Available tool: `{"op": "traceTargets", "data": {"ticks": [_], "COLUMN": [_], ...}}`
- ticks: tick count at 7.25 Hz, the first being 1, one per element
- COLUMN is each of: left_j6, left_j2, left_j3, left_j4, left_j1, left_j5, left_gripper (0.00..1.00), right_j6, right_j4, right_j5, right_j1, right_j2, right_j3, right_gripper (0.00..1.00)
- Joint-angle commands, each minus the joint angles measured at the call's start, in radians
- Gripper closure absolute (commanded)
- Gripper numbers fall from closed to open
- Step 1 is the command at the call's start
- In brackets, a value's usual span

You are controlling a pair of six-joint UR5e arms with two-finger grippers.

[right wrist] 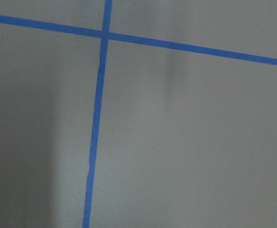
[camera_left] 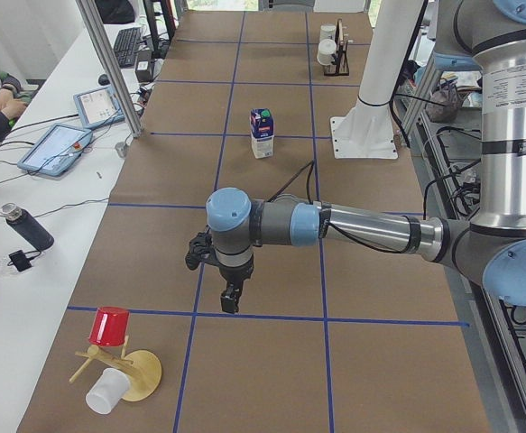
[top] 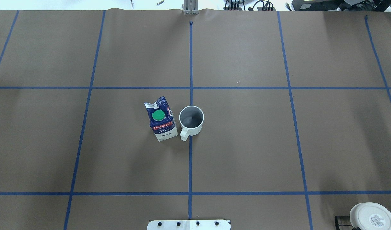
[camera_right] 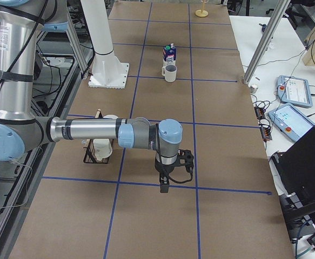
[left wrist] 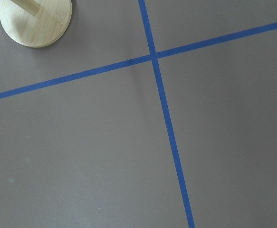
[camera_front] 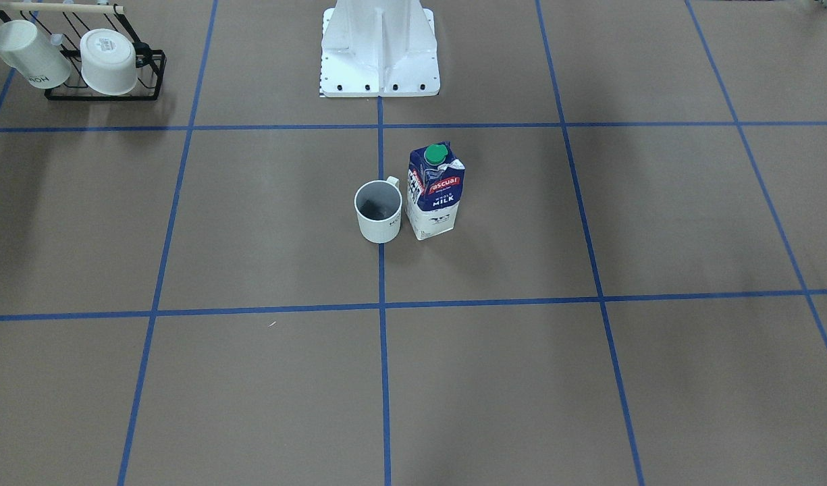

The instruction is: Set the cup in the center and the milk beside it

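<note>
1. Judging by the layout, task looks done: matte brown board centre w/ straight blue tape line (top: 191,153) lies between the two grippers, well apart from each.
2. Tall navy-and-white gable-top milk carton w/ green cap (top: 161,121) stands upright just beside the mug, on the left gripper's (camera_left: 231,298) side, far from it.
3. Small white mug w/ loop handle, dark grey inside (top: 191,120), stands upright on the tape line, well apart from the right gripper (camera_right: 165,186).
4. Both grippers hang over bare board; nothing seen in them. Spread or pressed together: can't tell, side views only.
5. Left to do: prob. nothing.
</note>
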Motion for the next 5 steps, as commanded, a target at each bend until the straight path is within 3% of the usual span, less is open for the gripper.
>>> {"op": "traceTargets", "data": {"ticks": [1, 5], "left_j6": [-0.001, -0.001], "left_j2": [-0.002, 0.001], "left_j3": [-0.007, -0.007], "left_j4": [0.0, 0.0], "left_j1": [0.001, -0.001], "left_j5": [0.0, 0.0], "left_gripper": [0.01, 0.01], "right_j6": [0.002, 0.002], "right_j4": [0.0, 0.002], "right_j5": [0.0, 0.057], "right_j1": [0.0, 0.0], "right_j2": [0.0, 0.0], "right_j3": [0.0, 0.008], "right_gripper": [0.0, 0.0]}}
